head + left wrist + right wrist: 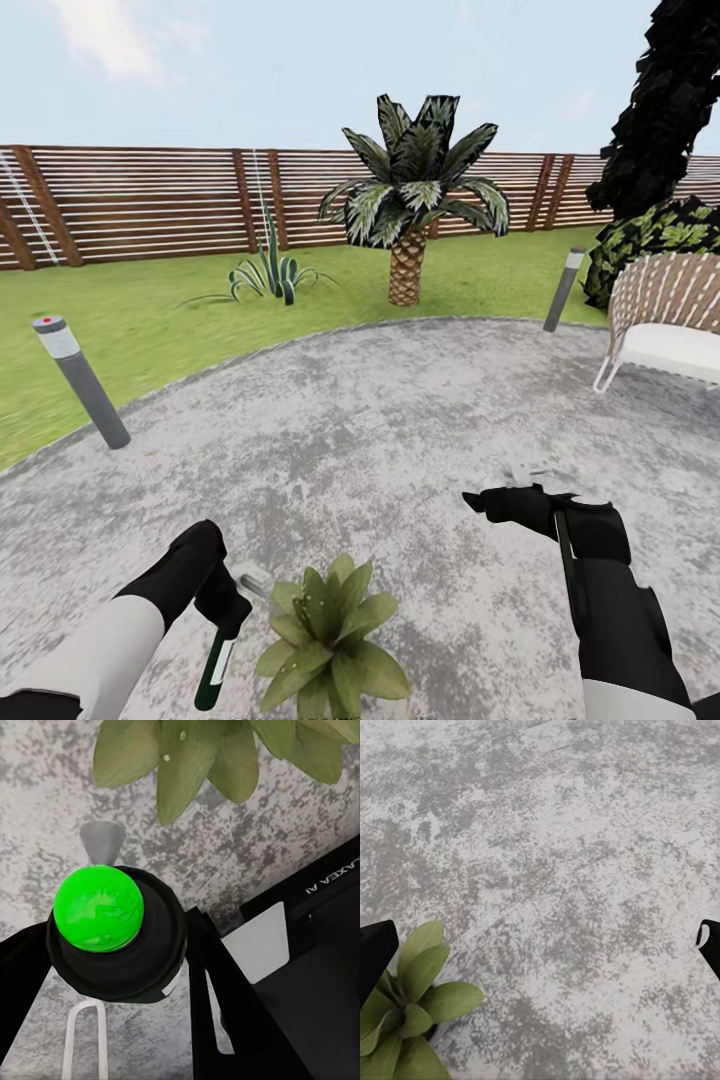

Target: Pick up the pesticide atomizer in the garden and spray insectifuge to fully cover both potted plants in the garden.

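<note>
My left gripper (pixel 228 610) is shut on the pesticide atomizer (pixel 215 665), a dark bottle with a white label that hangs low over the grey paving of the garden. In the left wrist view the atomizer (pixel 116 934) sits between the black fingers (pixel 214 982), its round button top glowing green and its small grey nozzle (pixel 101 840) aimed at the leaves. Just right of the bottle stands a potted plant (pixel 330 640), a rosette of broad green leaves (pixel 195 757). My right gripper (pixel 500 497) hovers open and empty above the paving, with the plant (pixel 412 1012) beside one fingertip.
Grey bollards stand at the left (pixel 85 385) and far right (pixel 563 290) of the paving edge. A palm (pixel 415 200) and a spiky agave (pixel 268 272) grow on the lawn before the slat fence (pixel 140 200). A wicker chair (pixel 665 315) and dark shrubs (pixel 660 235) are at the right.
</note>
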Controlling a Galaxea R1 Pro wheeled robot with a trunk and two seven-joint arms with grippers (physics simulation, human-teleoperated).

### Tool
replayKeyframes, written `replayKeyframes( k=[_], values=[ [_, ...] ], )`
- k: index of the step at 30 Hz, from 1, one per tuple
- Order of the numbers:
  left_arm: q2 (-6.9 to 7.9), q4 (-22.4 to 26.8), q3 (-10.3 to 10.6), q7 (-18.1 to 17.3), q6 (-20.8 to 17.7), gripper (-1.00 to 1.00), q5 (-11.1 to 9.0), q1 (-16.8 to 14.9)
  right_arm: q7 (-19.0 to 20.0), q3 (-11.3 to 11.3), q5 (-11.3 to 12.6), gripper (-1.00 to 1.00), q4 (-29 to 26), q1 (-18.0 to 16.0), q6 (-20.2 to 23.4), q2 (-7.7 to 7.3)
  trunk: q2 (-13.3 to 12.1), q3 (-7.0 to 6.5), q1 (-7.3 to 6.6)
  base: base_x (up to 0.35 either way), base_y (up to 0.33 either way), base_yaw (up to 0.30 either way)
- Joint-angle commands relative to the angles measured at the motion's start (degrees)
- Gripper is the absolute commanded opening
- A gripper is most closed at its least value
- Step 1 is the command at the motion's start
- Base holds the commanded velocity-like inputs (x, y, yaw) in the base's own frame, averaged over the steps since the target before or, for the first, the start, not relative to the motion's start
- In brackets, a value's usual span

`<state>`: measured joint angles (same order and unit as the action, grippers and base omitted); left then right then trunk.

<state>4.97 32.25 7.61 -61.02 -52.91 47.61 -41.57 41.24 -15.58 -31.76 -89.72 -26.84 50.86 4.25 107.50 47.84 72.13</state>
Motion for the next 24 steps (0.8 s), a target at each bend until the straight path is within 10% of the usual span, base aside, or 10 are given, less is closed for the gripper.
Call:
replayKeyframes(
  k=[1, 24],
  values=[
    [0.1, 0.1, 0.2, -0.6, -0.3, -1.0, 0.5, -0.1, 0.6, -0.1, -0.6, 1.0, -0.1, -0.1, 0.2, 0.06, 0.4, 0.28, 0.22, 0.0, 0.0, 0.0],
    [0.8, 0.2, 0.4, 0.7, -0.3, -1.0, 0.5, -2.0, 0.6, -0.1, -0.7, 1.0, 0.0, -0.1, 0.1, 0.06, 2.9, 2.19, 1.54, 0.0, 0.0, 0.0]
  ],
)
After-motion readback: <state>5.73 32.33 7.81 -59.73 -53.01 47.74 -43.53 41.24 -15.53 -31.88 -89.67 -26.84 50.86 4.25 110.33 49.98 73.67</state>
